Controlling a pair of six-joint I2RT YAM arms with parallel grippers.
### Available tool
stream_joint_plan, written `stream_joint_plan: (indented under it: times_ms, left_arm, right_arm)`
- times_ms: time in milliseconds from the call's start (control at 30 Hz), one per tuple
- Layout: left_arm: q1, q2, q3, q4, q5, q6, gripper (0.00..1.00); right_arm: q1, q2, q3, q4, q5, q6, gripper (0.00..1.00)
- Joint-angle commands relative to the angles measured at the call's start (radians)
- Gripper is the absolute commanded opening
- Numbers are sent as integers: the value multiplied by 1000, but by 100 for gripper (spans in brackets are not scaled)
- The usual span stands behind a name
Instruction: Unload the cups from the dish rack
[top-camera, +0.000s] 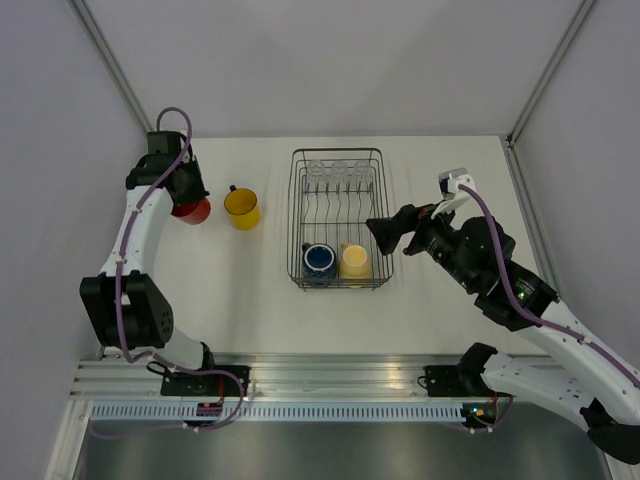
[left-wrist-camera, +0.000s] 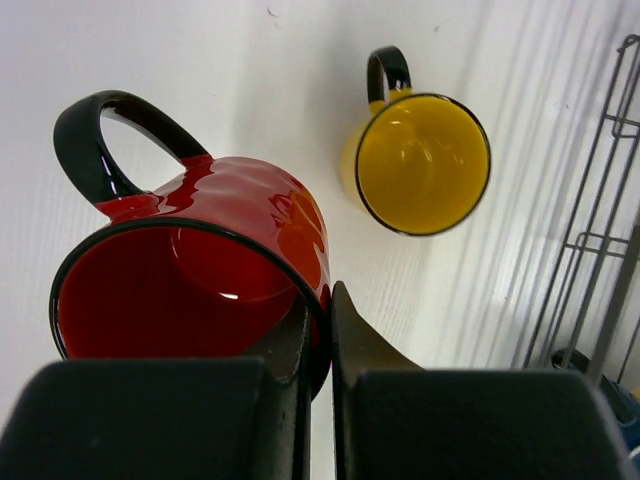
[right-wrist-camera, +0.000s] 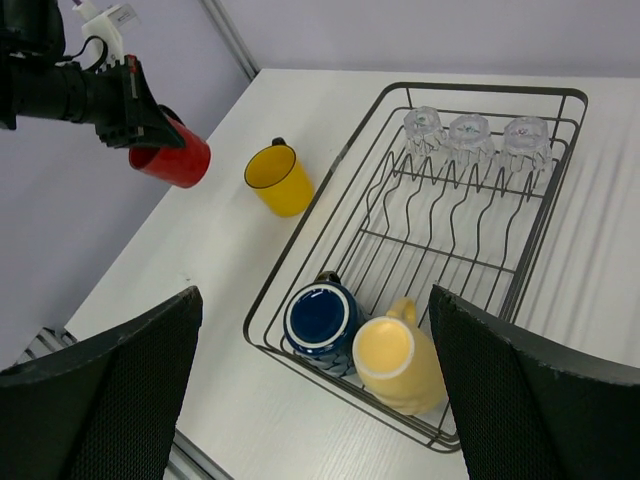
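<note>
My left gripper (left-wrist-camera: 322, 300) is shut on the wall of the red mug (left-wrist-camera: 200, 290), one finger inside and one outside. It holds the mug tilted at the table's far left (top-camera: 192, 210). The orange-yellow mug (top-camera: 242, 208) stands on the table just right of it. The dish rack (top-camera: 293, 215) holds the dark blue mug (right-wrist-camera: 322, 320) and the cream mug (right-wrist-camera: 395, 360) side by side at its near end. Three glass tumblers (right-wrist-camera: 470, 135) stand in a row at its far end. My right gripper (right-wrist-camera: 312, 295) is open and empty, above the rack's near right side (top-camera: 383, 235).
The rack's upright tines (right-wrist-camera: 450, 215) fill its middle. In the left wrist view the rack's wire side (left-wrist-camera: 600, 230) is at the right edge. Grey walls close in the table at the back and both sides. A metal rail (top-camera: 330, 370) runs along the near edge.
</note>
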Motion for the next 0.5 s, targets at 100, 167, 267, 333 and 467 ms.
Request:
stream_joint_plan:
  times_ms: [100,167,267,333,467]
  left_arm:
    - [46,148,139,-7,68,147,2]
    - [48,225,188,-31,46,161,2]
    - [49,311,254,-54,20,175,2]
    - [48,361,284,-54,20,193,2]
    - [49,424,321,-53,5,233,2]
  right_arm:
    - [-2,-19,5,-17,-52,-61,98]
    - [-2,-20,2,-20,-77,-69,98]
    - [-1,-28,-9,-10,-106,-75,98]
    - [-2,-33,-17,-5,-126,-80,98]
    - [-2,-48,-35,21,-161,-93,98]
